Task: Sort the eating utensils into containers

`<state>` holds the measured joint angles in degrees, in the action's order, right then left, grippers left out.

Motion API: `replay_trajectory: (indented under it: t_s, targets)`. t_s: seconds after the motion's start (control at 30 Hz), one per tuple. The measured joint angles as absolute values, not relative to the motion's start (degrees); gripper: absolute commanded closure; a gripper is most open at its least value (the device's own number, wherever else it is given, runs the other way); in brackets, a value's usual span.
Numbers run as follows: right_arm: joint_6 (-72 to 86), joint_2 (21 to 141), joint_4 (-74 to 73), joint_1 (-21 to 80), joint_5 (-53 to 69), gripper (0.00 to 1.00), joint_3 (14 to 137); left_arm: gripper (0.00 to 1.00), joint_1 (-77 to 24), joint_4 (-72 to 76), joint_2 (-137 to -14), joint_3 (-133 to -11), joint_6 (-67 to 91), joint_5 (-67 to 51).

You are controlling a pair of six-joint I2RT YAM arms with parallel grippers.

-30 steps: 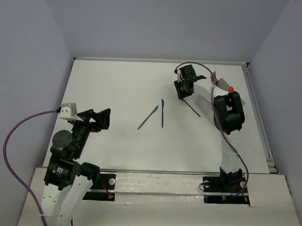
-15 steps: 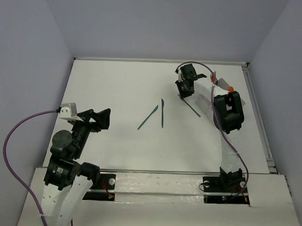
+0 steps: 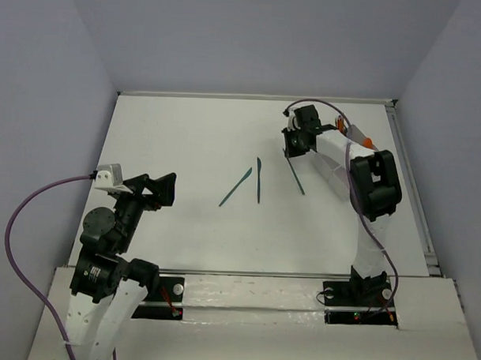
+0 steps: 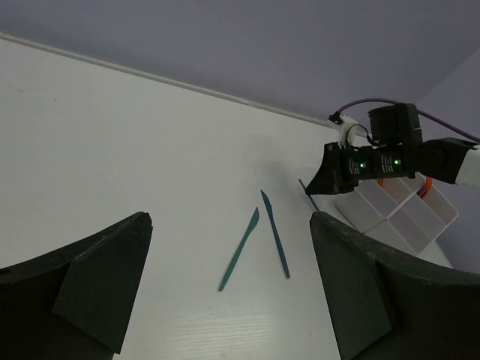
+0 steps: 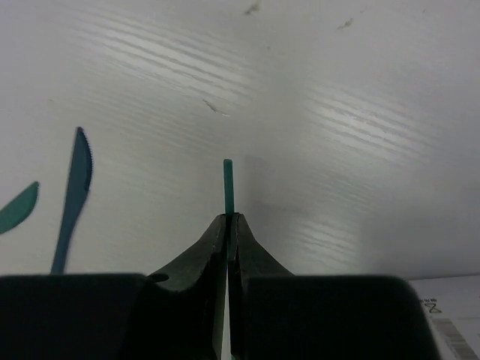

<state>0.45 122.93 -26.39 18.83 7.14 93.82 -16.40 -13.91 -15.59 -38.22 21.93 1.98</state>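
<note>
The right jaws are clenched on one dark teal utensil, in the far right part of the surface. The right wrist view shows the jaws pressed flat together, with a short squared end of the utensil coming out beyond their tips. From above, the rest of it runs away from the jaws toward the near edge. I cannot tell if its free end touches the surface.

The white tray stands just beside, closer to the right edge, partly under the right arm. I think the step in hand is to carry the piece there. The hold is very near one end, so the long part can swing or turn. It seems wise to lift straight up first, move slowly, and put the free end into a compartment before letting go. Something orange is already in the tray, so a different compartment is probably better.

The utensil is thin, flat and narrow, and I cannot tell its kind.

Two more teal pieces, one curved and a knife, lie in the middle of the surface, almost meeting at their far ends. The left jaws are released and wide apart, near the left edge.
</note>
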Motion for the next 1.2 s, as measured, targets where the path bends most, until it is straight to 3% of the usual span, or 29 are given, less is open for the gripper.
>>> replay_trajectory:
  t_s: [0.17,0.5,0.83,1.2]
  targets:
    - [2.94,108.79,-15.81,18.85,5.78,0.93,83.0,0.01,-16.4,-13.91,-15.59,-38.22,21.93,1.98]
    - [7.01,83.64,17.26,12.36,-12.45,0.93,64.6,0.01,-16.4,-13.89,-15.57,-38.22,21.93,1.98]
    - [-1.83,87.09,38.85,7.88,-20.16,0.93,59.18,0.01,-16.4,-13.89,-15.53,-38.22,21.93,1.98]
    - [-9.28,91.53,47.24,7.46,-20.16,0.93,56.07,0.01,-16.58,-13.89,-15.53,-38.22,21.93,1.98]
